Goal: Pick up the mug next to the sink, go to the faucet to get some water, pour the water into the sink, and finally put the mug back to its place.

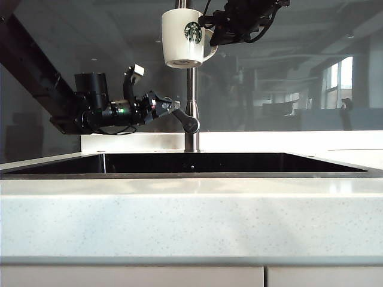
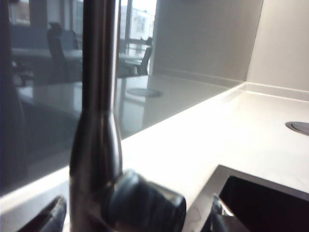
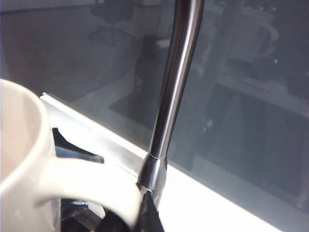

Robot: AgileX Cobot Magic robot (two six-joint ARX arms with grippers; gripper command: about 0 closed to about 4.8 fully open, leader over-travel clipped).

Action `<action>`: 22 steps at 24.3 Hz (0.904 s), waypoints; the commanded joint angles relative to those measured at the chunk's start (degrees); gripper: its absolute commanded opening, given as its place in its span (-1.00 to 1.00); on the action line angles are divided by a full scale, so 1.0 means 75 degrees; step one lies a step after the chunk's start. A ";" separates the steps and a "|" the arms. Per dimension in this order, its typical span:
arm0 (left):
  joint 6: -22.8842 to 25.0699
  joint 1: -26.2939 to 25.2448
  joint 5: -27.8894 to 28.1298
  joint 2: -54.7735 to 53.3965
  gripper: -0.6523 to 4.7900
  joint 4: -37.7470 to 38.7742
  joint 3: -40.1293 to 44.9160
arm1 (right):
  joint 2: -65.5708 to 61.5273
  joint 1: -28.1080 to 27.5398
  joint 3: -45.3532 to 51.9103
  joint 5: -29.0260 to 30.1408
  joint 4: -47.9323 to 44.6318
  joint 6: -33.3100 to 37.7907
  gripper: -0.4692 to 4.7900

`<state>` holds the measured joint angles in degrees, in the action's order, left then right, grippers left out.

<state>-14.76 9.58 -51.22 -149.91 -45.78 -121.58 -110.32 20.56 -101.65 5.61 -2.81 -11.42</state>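
The mug [image 1: 183, 39] hung high against the faucet [image 1: 191, 113], its handle clamped in my right gripper [image 1: 210, 31]. My left gripper [image 1: 175, 110] stood wide open around the lever [image 1: 190, 122]; I judged it best to close squarely before turning.

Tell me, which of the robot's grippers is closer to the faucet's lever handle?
The left. The left gripper is open right at the lever handle, a finger on either side. The right gripper is high above, holding the mug by its handle near the faucet's top.
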 commanded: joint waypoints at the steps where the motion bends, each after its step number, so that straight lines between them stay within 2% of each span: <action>1: -0.0064 0.0015 -0.0347 -0.0020 0.64 -0.0020 -0.0085 | 0.0125 0.0020 -0.0189 0.0041 -0.0466 0.0117 -0.85; 3: -0.0236 0.0020 -0.0554 -0.0017 0.63 -0.0163 -0.0085 | 0.0125 0.0020 -0.0213 0.0038 -0.0577 0.0114 -0.85; 7: -0.1116 0.0009 -0.0854 -0.0017 0.60 -0.1236 -0.0085 | 0.0125 0.0017 -0.0236 0.0035 -0.0627 0.0114 -0.85; 10: -0.1559 0.0006 -0.1139 -0.0017 0.58 -0.1647 -0.0085 | 0.0125 0.0020 -0.0256 0.0035 -0.0627 0.0114 -0.85; 13: -0.2014 0.0006 -0.1810 -0.0017 0.57 -0.1772 -0.0085 | 0.0125 0.0020 -0.0271 0.0026 -0.0624 0.0114 -0.85; 22: -0.2326 0.0006 -0.2407 -0.0017 0.57 -0.1801 -0.0085 | 0.0125 0.0020 -0.0291 -0.0137 -0.0629 0.0114 -0.85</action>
<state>-31.81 9.32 -66.57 -150.45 -57.21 -121.86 -110.32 20.60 -102.67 4.51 -3.77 -11.44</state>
